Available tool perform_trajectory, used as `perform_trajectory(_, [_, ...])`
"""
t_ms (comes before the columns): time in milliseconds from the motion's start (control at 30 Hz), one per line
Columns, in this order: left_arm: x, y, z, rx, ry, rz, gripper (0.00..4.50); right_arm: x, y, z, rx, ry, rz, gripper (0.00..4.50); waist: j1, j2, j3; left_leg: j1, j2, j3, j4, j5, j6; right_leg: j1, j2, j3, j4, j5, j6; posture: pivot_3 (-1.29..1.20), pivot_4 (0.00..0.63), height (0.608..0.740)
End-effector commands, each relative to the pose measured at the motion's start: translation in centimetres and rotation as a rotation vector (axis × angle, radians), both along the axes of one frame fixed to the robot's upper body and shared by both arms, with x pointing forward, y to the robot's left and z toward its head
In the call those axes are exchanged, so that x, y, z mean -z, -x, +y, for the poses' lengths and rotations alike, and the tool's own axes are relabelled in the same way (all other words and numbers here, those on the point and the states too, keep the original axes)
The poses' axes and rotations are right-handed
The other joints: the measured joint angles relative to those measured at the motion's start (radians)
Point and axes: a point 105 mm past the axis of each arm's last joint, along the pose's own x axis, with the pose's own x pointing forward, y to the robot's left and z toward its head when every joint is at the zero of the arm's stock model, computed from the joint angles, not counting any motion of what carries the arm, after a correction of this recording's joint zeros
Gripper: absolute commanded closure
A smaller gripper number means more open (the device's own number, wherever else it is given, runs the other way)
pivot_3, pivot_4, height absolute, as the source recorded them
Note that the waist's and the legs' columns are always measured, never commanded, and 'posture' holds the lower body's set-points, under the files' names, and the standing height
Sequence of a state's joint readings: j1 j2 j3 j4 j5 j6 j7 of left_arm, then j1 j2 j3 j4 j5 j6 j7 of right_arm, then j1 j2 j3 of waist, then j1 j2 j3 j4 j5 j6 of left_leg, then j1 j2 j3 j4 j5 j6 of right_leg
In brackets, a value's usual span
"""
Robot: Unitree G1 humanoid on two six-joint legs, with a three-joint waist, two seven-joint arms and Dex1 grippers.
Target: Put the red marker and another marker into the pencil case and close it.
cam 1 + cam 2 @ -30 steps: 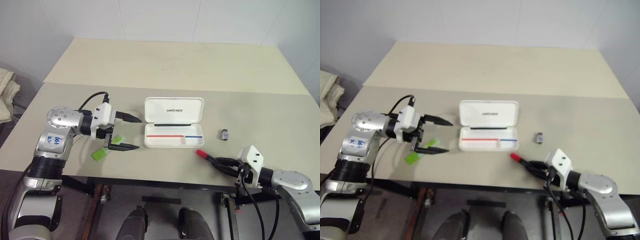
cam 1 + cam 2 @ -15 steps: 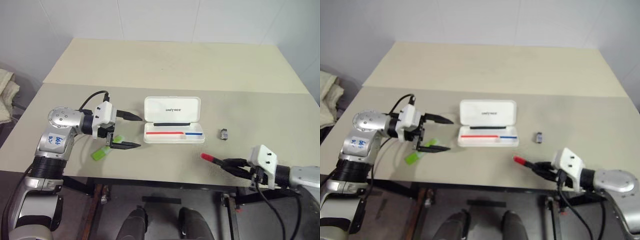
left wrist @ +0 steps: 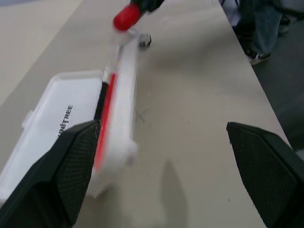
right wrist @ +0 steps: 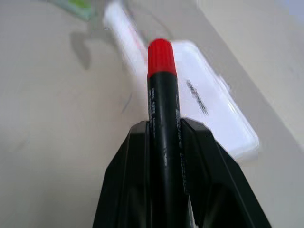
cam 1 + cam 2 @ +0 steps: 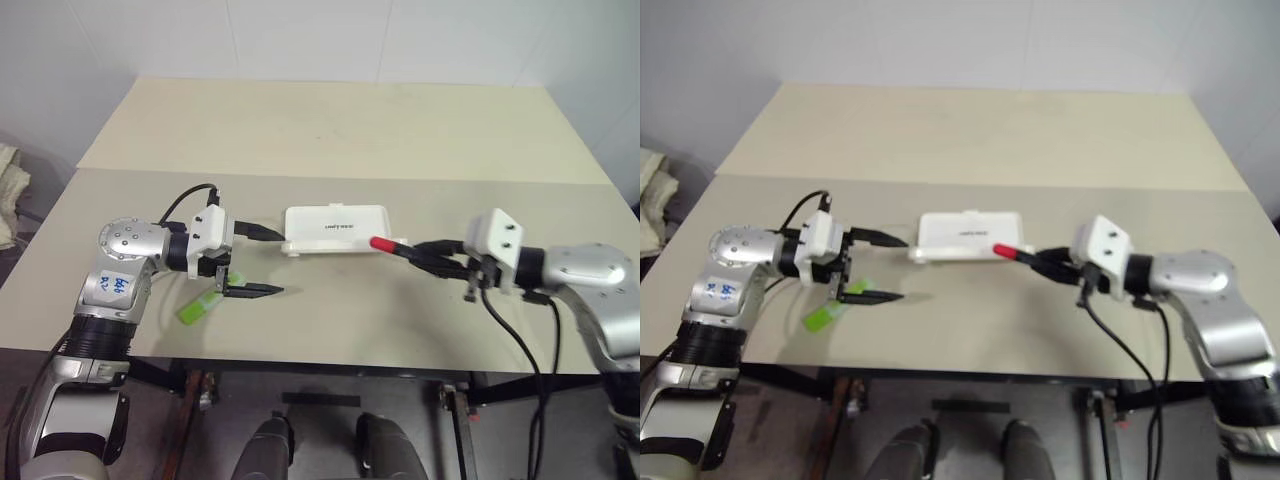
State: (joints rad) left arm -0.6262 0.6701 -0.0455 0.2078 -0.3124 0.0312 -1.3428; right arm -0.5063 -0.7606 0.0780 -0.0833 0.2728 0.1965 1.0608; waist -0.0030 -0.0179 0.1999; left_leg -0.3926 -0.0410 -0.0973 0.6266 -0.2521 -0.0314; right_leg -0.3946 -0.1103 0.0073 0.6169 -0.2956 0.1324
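While the case [image 5: 335, 230] lies open on the table [image 5: 330, 130], the red marker [image 5: 395, 246] is clamped in the right gripper [image 5: 432, 259], red cap leading, its tip at the case's right end, likely lined up for dropping in. To the case's left the left gripper [image 5: 262, 262] is held with fingers spread wide and empty, just beside the green highlighter [image 5: 200, 307] lying flat on the table, probably readied for that pick. Lid not yet closed.
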Motion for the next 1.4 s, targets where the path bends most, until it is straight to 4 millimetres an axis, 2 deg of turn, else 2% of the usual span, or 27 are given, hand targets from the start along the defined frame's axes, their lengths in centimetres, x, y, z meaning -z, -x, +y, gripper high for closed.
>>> perform_trajectory(33, [-0.8,0.2,0.2,-0.005,0.009,-0.046,0.00,0.3,-1.0,1.0,-0.058,0.045,-0.047,3.90,-0.001,0.000,0.000,0.000,0.000,0.000,0.000,0.000,0.000,0.000,0.000,0.000,0.000,0.000,0.000,0.00,0.150,0.740])
perform_trajectory(167, [-0.8,0.3,0.4,-0.014,0.005,-0.047,0.00,-0.2,-2.0,1.6,-0.091,0.043,-0.066,3.90,0.000,0.001,0.000,-0.001,0.000,0.000,-0.001,0.000,0.000,-0.001,0.000,0.000,0.000,0.000,0.000,0.00,0.150,0.740])
perform_trajectory(267, [-0.6,0.4,1.0,-0.039,0.003,-0.042,0.00,-1.0,-3.7,3.0,-0.125,0.042,-0.097,3.90,-0.009,0.001,0.001,-0.001,0.000,0.001,0.000,0.000,0.000,-0.001,0.000,0.001,0.001,0.000,0.000,0.00,0.150,0.740])
perform_trajectory(467, [-0.6,0.5,1.2,-0.062,0.011,-0.051,0.00,0.3,-5.0,5.6,-0.205,0.071,-0.092,3.90,-0.025,0.001,0.001,0.002,0.002,0.000,-0.001,0.001,-0.002,-0.002,0.002,0.001,0.005,-0.001,-0.001,0.00,0.150,0.740])
perform_trajectory(600, [-0.5,0.7,1.3,-0.082,0.017,-0.053,0.00,2.0,-4.8,6.8,-0.250,0.088,-0.068,3.90,-0.025,0.001,0.001,0.001,0.001,0.000,-0.001,0.001,-0.002,-0.003,0.002,0.001,0.005,-0.001,-0.001,0.00,0.150,0.740])
perform_trajectory(767, [-0.2,1.1,1.4,-0.109,0.025,-0.051,0.00,4.6,-3.1,8.2,-0.309,0.055,-0.002,3.90,-0.025,0.002,0.001,0.001,0.002,0.000,-0.001,0.000,-0.003,-0.003,0.003,0.001,0.005,-0.001,-0.002,0.00,0.150,0.740])
perform_trajectory(867, [-0.1,1.2,1.5,-0.115,0.024,-0.049,0.00,5.1,-2.7,8.3,-0.313,0.054,0.004,3.90,-0.025,0.002,0.001,0.001,0.002,0.000,-0.001,0.000,-0.004,-0.003,0.003,0.002,0.006,-0.002,-0.002,0.00,0.150,0.740])
perform_trajectory(1033, [-0.1,1.1,2.0,-0.133,0.016,-0.048,0.00,4.6,-3.4,8.7,-0.287,0.054,-0.075,3.90,-0.026,0.002,0.001,0.002,0.002,0.000,0.000,0.001,-0.005,-0.003,0.004,0.002,0.010,-0.002,-0.003,0.00,0.150,0.740])
perform_trajectory(1333, [-0.2,1.0,2.0,-0.138,0.017,-0.049,0.00,2.4,-5.1,8.7,-0.236,0.014,-0.171,3.90,-0.026,0.002,0.001,0.003,0.004,-0.002,-0.001,0.001,-0.007,-0.004,0.007,0.003,0.010,-0.002,-0.004,0.00,0.150,0.740])
perform_trajectory(1400, [-0.1,1.0,2.0,-0.142,0.019,-0.049,0.00,2.6,-5.1,8.7,-0.240,0.034,-0.181,3.90,-0.026,0.002,0.001,0.003,0.004,-0.001,-0.002,0.001,-0.007,-0.004,0.007,0.003,0.009,-0.002,-0.004,0.00,0.150,0.740])
